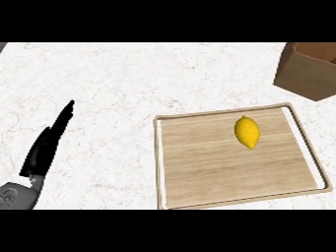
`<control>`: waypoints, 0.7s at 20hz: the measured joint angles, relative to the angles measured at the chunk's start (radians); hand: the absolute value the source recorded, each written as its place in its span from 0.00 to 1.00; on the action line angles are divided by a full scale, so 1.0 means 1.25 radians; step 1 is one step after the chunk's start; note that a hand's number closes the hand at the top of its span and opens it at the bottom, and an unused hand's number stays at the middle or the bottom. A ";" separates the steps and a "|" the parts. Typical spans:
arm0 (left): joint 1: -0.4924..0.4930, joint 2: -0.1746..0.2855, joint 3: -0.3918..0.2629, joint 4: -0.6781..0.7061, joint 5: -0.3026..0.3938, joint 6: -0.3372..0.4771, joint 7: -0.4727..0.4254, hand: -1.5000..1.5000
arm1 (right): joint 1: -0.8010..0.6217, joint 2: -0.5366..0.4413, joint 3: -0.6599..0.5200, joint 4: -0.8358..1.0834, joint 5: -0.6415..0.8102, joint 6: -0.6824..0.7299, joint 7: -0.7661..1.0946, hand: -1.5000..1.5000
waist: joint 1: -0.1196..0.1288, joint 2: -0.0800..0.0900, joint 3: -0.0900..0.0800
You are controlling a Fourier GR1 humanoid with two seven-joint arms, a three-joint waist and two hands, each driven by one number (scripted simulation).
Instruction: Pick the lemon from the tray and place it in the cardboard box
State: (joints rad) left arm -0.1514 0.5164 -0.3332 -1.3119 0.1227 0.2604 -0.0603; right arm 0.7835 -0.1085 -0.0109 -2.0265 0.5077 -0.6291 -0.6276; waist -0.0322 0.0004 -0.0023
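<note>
- A pale marble counter fills the frame.
- A square wooden tray with a raised rim lies in the lower right of the frame, turned slightly off square.
- A cardboard box sits at the upper right corner, partly cut off by the frame edge. Its top is open, and nothing can be seen inside the part that shows. It stands apart from the tray, beyond the tray's upper right corner.
- The left hand comes in from the lower left of the frame, well apart from the tray. Its fingers are straight and held together, pointing toward the upper right. It holds nothing and touches neither tray nor lemon.
- The right hand does not show.
- The lemon lies on the tray, in its upper right part, lengthwise up and down the frame.
- Judged from this, the task has not begun: the lemon is not yet grasped, and the whole pick, carry and placing in the box remain.
</note>
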 measured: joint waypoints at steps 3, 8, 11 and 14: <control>-0.008 -0.005 -0.001 -0.003 -0.007 -0.007 0.003 0.50 | 0.072 0.040 0.057 -0.064 0.126 0.000 0.088 0.00 | 0.012 0.003 0.000; -0.021 -0.017 -0.003 -0.010 -0.020 -0.010 0.018 0.50 | 0.131 0.072 0.158 -0.148 0.343 0.010 0.280 0.00 | 0.024 0.005 -0.001; -0.025 -0.024 -0.002 -0.007 -0.028 -0.012 0.020 0.50 | 0.131 0.080 0.201 -0.183 0.460 0.037 0.410 0.00 | 0.027 0.006 -0.001; -0.022 -0.029 0.002 -0.006 -0.033 -0.018 0.018 0.50 | 0.100 0.083 0.249 -0.217 0.572 0.093 0.543 0.00 | 0.030 0.006 0.000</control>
State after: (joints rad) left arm -0.1788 0.4800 -0.3303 -1.3199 0.0816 0.2374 -0.0381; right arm 0.9085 -0.0043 0.2998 -2.2983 1.2232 -0.5122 0.0517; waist 0.0055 0.0073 -0.0028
